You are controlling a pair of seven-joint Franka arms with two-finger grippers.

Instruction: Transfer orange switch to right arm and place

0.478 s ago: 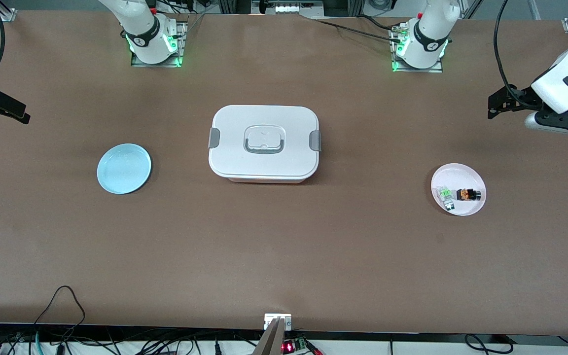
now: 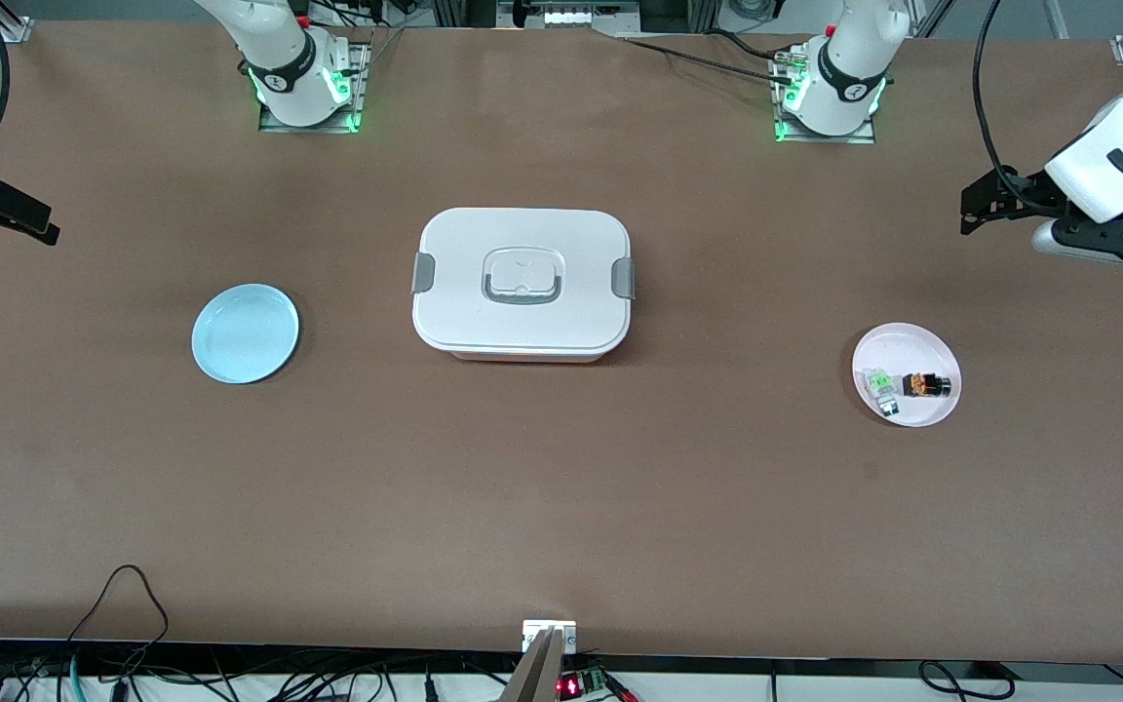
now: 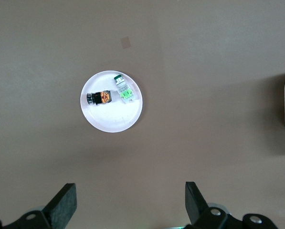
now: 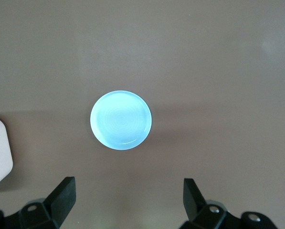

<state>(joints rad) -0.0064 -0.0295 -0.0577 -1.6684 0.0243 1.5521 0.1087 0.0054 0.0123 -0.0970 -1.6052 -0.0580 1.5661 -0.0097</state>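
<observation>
The orange switch (image 2: 924,385) lies on its side on a small white plate (image 2: 903,346) toward the left arm's end of the table, beside a clear-and-green part (image 2: 880,387). My left gripper (image 2: 983,205) hangs open and empty over bare table at that end, apart from the plate. Its wrist view looks down on the switch (image 3: 99,98) on the plate (image 3: 113,119), well clear of the open left gripper (image 3: 129,191). My right gripper (image 2: 11,216) waits open over the table's right-arm end. In its wrist view, the open right gripper (image 4: 128,186) holds nothing.
A closed white lidded box (image 2: 522,285) with grey clasps stands mid-table. A light blue plate (image 2: 245,332) lies toward the right arm's end and also shows in the right wrist view as the blue plate (image 4: 121,120). Cables run along the table's edge nearest the front camera.
The left arm and its gripper have shifted very slightly. The switch, plates, box and right arm have not moved.
</observation>
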